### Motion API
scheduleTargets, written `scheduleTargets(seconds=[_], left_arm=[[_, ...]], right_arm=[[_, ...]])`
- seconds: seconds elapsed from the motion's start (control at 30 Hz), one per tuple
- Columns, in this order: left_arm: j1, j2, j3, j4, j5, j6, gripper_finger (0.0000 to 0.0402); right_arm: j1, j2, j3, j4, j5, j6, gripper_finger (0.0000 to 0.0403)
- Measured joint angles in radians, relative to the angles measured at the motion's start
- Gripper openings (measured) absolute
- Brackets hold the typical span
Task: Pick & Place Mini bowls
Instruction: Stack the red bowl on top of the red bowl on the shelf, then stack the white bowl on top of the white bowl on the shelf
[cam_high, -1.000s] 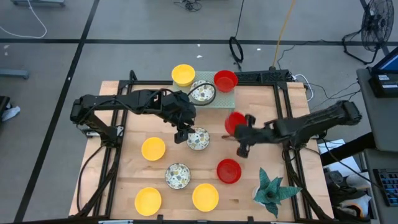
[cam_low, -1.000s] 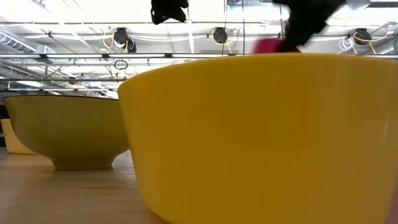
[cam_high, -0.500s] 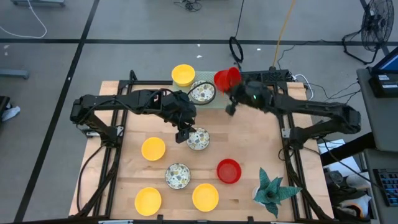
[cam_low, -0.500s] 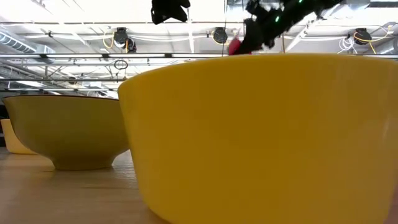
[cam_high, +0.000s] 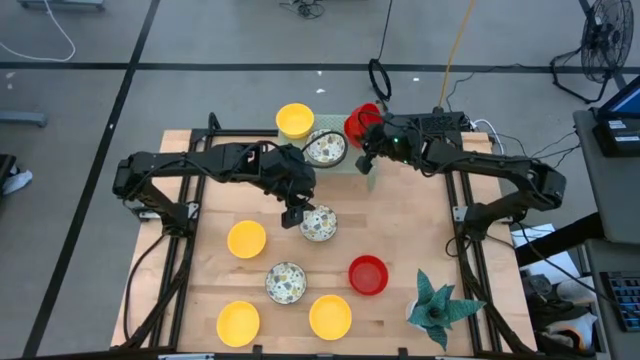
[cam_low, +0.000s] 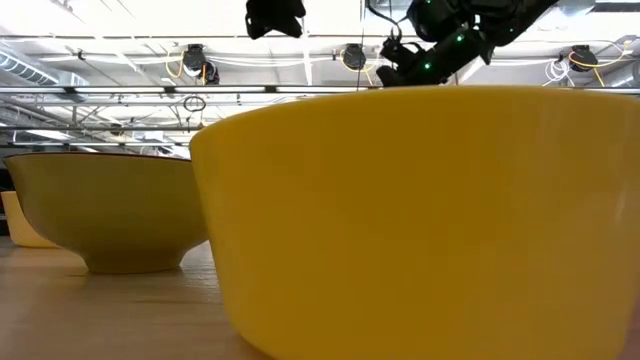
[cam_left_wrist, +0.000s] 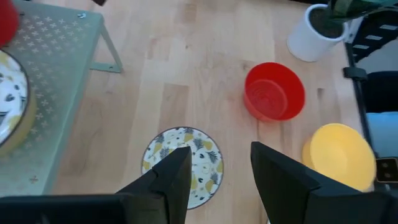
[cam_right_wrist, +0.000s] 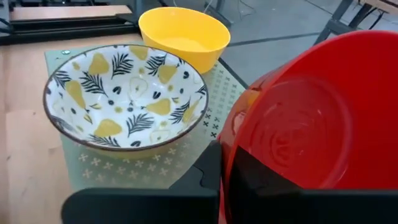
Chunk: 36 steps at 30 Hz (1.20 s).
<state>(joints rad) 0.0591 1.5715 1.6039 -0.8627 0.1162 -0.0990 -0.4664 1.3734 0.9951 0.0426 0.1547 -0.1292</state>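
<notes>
In the high view my right gripper (cam_high: 367, 142) is at the far edge, shut on a red mini bowl (cam_high: 358, 124) above the pale green rack (cam_high: 352, 163). On the rack sit a yellow bowl (cam_high: 294, 120) and a patterned bowl (cam_high: 325, 149). The right wrist view shows the red bowl (cam_right_wrist: 311, 124) close up and tilted. My left gripper (cam_high: 292, 214) hangs open over another patterned bowl (cam_high: 320, 225) at mid-table; in the left wrist view its fingers (cam_left_wrist: 217, 177) stand above that bowl (cam_left_wrist: 186, 163), touching nothing. My right gripper (cam_right_wrist: 227, 177) holds the red bowl by its rim (cam_right_wrist: 231, 149), pinched with one finger outside the wall and one inside. The bowl is lifted and tilted above the rack's corner. I cannot tell whether it touches the rack or a second red bowl beneath.
On the near half of the wooden table lie yellow bowls (cam_high: 247, 239) (cam_high: 238, 322) (cam_high: 330, 316), a patterned bowl (cam_high: 285, 282) and a red bowl (cam_high: 368, 275). A green spiky plant (cam_high: 435, 308) stands at the near right corner. In the low view a yellow bowl (cam_low: 420, 220) blocks most of the scene.
My right gripper has carried the red bowl from the table's middle right toward the far edge, lifted clear, and now holds it over the rack beside the patterned bowl. The left arm has kept still.
</notes>
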Motion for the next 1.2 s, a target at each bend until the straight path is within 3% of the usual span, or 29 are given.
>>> scheduleTargets(seconds=[0.3, 0.77, 0.97, 1.2], left_arm=[[0.001, 0.0, 0.0, -0.001, -0.048, 0.005, 0.017], [0.001, 0.0, 0.0, -0.004, -0.048, 0.009, 0.017], [-0.011, 0.0, 0.0, -0.055, -0.011, 0.011, 0.017], [-0.086, 0.012, -0.049, -0.027, 0.015, 0.05, 0.017]], right_arm=[[0.0, 0.0, 0.0, 0.024, 0.004, -0.011, 0.0029], [0.001, -0.006, 0.0, 0.125, 0.004, -0.054, 0.0131], [0.038, -0.102, 0.0, 0.136, 0.005, -0.093, 0.0158], [0.178, -0.241, 0.0, 0.056, 0.001, -0.09, 0.0152]])
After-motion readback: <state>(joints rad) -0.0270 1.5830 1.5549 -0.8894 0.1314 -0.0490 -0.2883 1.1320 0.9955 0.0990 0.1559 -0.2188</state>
